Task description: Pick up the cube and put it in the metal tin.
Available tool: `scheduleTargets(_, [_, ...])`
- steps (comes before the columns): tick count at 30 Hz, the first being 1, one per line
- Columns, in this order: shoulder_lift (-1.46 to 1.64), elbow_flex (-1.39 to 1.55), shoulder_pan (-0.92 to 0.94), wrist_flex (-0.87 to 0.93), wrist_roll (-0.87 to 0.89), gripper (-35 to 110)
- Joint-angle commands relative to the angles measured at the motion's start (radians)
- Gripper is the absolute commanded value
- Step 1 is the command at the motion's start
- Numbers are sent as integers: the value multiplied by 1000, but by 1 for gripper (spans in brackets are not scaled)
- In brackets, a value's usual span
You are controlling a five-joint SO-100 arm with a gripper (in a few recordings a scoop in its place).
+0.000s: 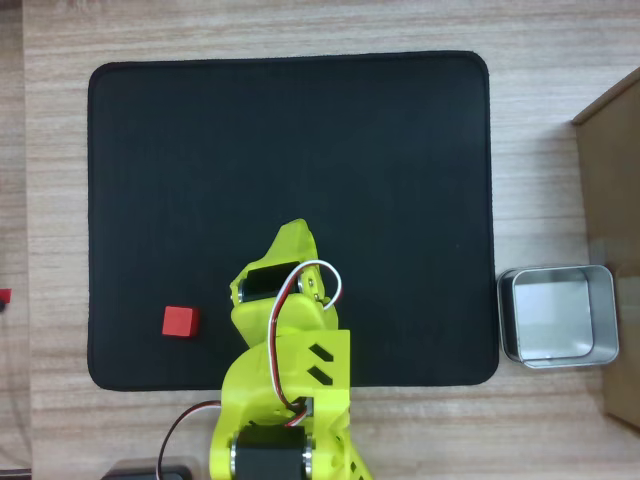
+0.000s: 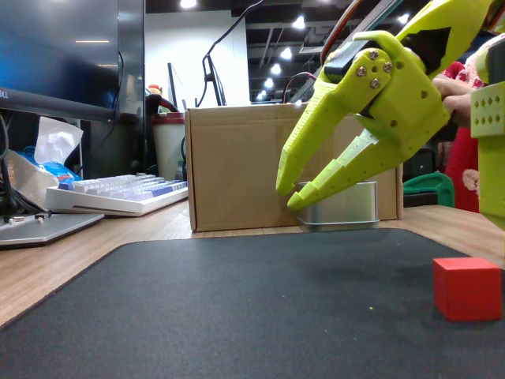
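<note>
Red cube point(image 1: 180, 321): on black mat point(image 1: 290, 150), at 9 o'clock of yellow gripper point(image 2: 289, 195). Gripper: raised, jaws shut, empty. Metal tin point(image 1: 557, 316): off mat, 3 o'clock side, beside cardboard box point(image 2: 237, 166).

Light wooden table point(image 1: 300, 30), black mat point(image 1: 290, 150), metal tin point(image 1: 557, 315) and cardboard box point(image 1: 610, 200) directly on it
</note>
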Motion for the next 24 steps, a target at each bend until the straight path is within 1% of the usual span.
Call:
scheduleTargets(1, [18, 8, 3, 5, -28, 0])
scheduleTargets(6, [18, 3, 3, 3, -29, 0])
scheduleTargets(11, [-15, -115, -49, 17, -29, 0])
scheduleTargets(19, [-40, -354, -221, 261, -8, 0])
scheduleTargets(24, [14, -353, -368, 295, 2, 0])
